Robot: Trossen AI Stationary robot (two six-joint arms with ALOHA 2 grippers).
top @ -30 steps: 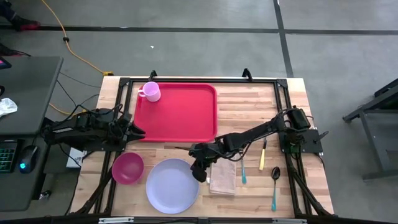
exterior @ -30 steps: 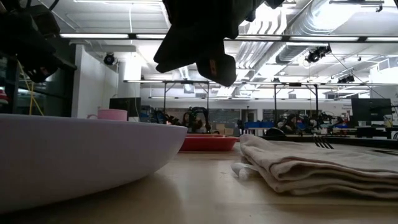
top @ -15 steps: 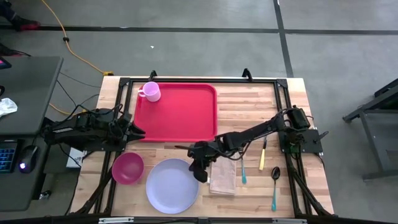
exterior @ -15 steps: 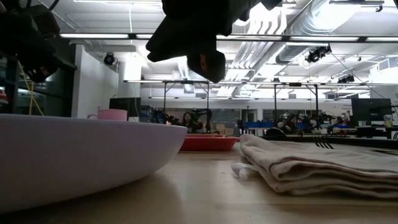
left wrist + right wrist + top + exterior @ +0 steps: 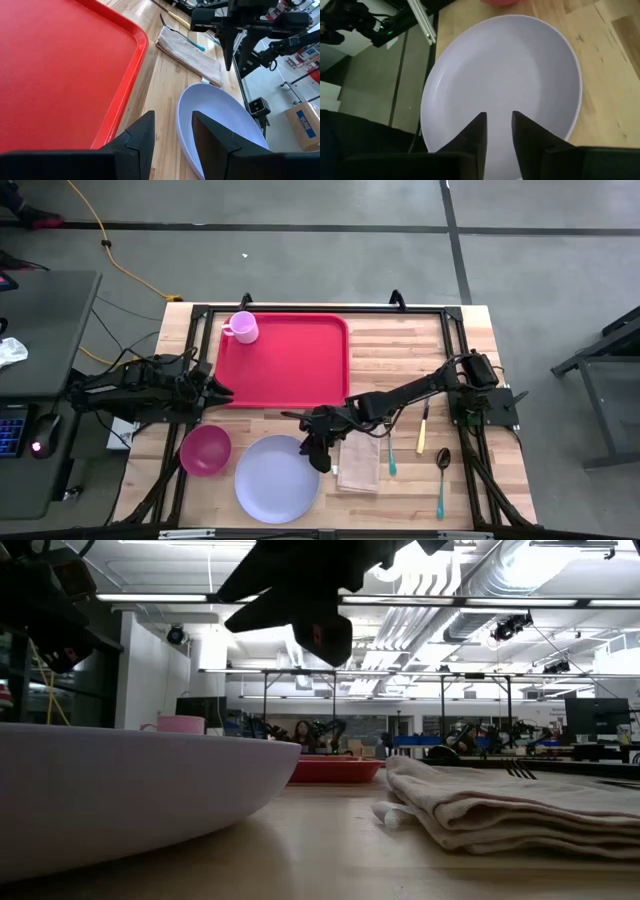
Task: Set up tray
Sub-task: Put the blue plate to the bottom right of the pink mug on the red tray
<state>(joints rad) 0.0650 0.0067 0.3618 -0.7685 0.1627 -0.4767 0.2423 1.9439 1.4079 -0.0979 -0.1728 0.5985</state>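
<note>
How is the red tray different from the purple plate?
The tray is red and rectangular with rounded corners; the plate is lavender and round. The tray is wider than the plate. The tray has a pink cup in its far-left corner; the plate holds nothing. The right pincer hangs over the plate's edge, not over the tray. Both lie flat on the wooden table.

Red tray (image 5: 285,362), lavender plate (image 5: 275,480), magenta bowl (image 5: 206,450), pink mug (image 5: 243,327), beige napkin (image 5: 358,465), pale striped wood table (image 5: 400,350).

A grey concrete floor (image 5: 320,250), crossed by dark lines, surrounds the wooden tabletop (image 5: 400,350). An orange cable (image 5: 105,240) trails across it. Overhead, ceiling ducts (image 5: 520,570) run above long strip lights (image 5: 160,597).
</note>
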